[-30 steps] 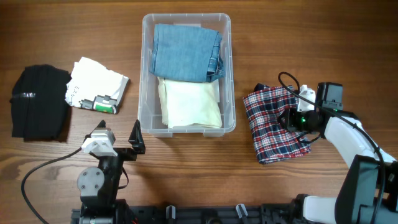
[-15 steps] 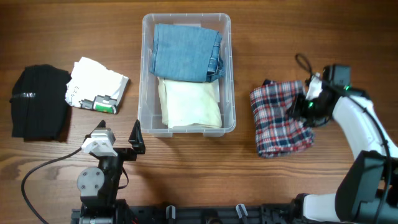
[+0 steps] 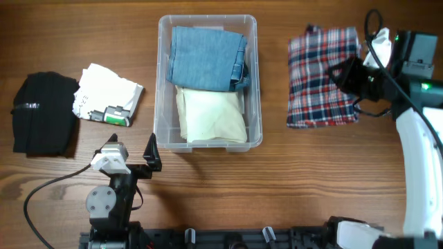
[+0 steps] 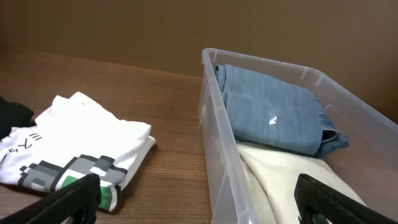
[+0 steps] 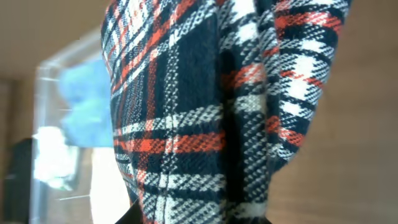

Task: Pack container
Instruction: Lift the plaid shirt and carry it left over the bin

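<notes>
The clear plastic container [image 3: 208, 19] stands at the table's middle, holding a folded blue denim piece [image 3: 206, 57] at the far end and a cream cloth [image 3: 211, 116] at the near end. My right gripper [image 3: 349, 75] is shut on a folded red, white and navy plaid cloth [image 3: 322, 76], held up to the right of the container. In the right wrist view the plaid cloth [image 5: 205, 112] fills the middle of the frame and hides most of the right gripper [image 5: 199, 218]. My left gripper [image 3: 131, 146] stands open and holds nothing, near the container's front left corner [image 4: 261, 59].
A folded white T-shirt with a pixel print [image 3: 107, 97] lies left of the container, and a black garment [image 3: 45, 114] lies further left. The white T-shirt [image 4: 74, 146] also shows in the left wrist view, in front of the left finger.
The right arm has lifted the plaid cloth off the table and carried it toward the far side. The left arm has not moved.
</notes>
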`<action>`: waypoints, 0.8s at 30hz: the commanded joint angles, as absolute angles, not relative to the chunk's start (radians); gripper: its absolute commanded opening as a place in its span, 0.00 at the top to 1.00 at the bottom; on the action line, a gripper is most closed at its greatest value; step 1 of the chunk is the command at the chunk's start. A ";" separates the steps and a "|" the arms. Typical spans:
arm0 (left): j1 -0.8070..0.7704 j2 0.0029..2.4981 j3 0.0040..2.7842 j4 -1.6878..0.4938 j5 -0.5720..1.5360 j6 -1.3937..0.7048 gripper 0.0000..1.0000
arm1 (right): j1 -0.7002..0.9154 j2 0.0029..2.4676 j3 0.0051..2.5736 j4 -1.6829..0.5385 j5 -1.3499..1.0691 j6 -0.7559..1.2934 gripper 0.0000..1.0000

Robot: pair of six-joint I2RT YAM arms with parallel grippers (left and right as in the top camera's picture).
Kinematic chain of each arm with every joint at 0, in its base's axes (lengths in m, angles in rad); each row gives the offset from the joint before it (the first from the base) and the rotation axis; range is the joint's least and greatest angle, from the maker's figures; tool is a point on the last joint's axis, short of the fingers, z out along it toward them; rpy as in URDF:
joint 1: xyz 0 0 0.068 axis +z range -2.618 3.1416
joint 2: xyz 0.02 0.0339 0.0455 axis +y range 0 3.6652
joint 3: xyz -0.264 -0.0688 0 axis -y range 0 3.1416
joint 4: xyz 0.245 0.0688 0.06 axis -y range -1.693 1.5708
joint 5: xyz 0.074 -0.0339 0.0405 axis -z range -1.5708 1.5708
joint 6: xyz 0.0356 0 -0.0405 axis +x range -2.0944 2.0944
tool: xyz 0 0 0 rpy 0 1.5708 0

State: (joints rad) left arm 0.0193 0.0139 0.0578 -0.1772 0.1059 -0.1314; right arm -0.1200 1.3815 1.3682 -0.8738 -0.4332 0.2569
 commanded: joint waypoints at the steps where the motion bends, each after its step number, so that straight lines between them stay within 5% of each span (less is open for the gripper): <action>1: 0.015 0.007 0.053 -0.177 0.104 -0.108 0.00 | 0.020 1.320 1.478 -0.854 -0.541 0.178 0.96; 10: 0.015 0.007 0.053 -0.177 0.104 -0.108 0.00 | 0.332 1.347 1.525 -0.823 -0.546 -0.237 0.96; 24: 0.015 0.007 0.053 -0.177 0.104 -0.108 0.00 | 0.493 1.566 1.525 -0.749 -0.572 -0.797 0.96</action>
